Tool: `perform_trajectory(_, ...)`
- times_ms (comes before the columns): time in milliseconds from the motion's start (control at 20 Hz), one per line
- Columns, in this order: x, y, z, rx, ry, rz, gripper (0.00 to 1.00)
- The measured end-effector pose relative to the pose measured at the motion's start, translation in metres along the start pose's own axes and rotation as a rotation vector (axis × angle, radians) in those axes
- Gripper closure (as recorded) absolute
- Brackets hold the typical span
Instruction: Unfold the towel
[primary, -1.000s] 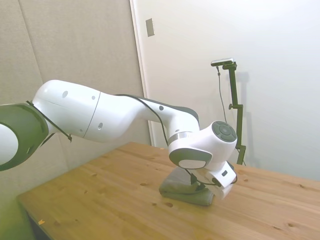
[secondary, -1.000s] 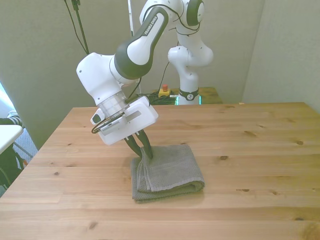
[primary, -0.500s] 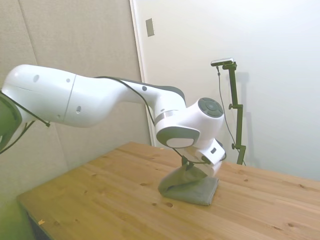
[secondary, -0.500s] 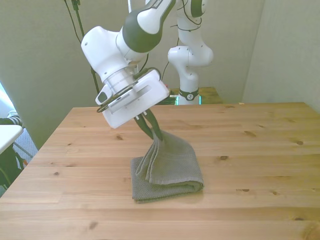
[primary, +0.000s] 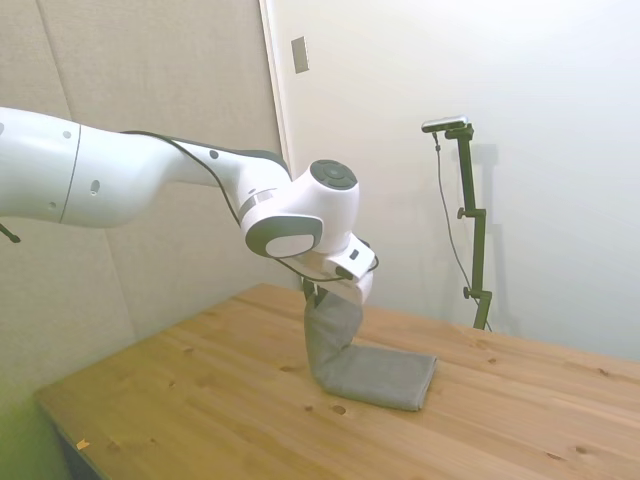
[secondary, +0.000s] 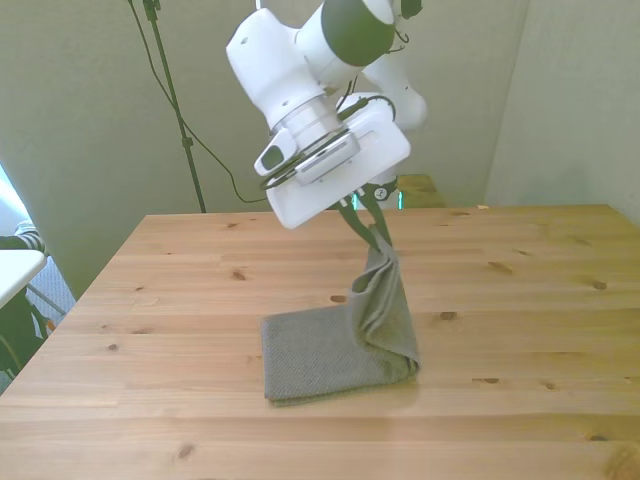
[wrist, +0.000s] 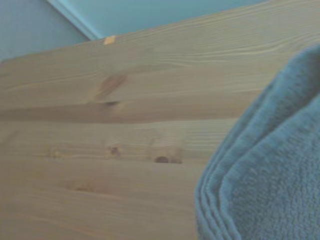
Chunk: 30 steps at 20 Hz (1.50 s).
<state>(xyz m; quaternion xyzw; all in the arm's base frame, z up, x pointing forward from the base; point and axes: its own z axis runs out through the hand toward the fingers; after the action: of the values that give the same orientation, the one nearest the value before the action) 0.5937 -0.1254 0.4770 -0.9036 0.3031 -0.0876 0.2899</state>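
The grey towel (secondary: 330, 350) lies partly flat on the wooden table (secondary: 520, 300). Its upper layer (secondary: 385, 300) is lifted and hangs from my gripper (secondary: 380, 240), which is shut on the towel's top edge. In the side view the gripper (primary: 318, 295) holds that layer (primary: 330, 330) upright above the flat part (primary: 385, 375). Blurred folds of the towel (wrist: 270, 170) fill one corner of the wrist view over bare wood.
My own white robot base (secondary: 380, 130) stands behind the table's far edge. A person's sleeve (secondary: 18, 240) shows at the front view's left, beside a white surface (secondary: 15, 270).
My gripper has risen and swung toward the front view's right, carrying the towel's top layer up and over. The lower layer stays flat on the table.
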Motion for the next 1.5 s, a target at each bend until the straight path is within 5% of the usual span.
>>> perform_trajectory(400, -0.043, -0.039, 0.087, -0.128, -0.149, -0.184, 0.0)
perform_trajectory(1000, -0.057, -0.031, 0.104, -0.174, -0.2, -0.249, 0.0)
perform_trajectory(1300, -0.032, -0.044, 0.08, -0.313, 0.007, -0.095, 0.0)
perform_trajectory(1500, -0.066, -0.058, 0.079, -0.361, 0.122, 0.039, 0.0)
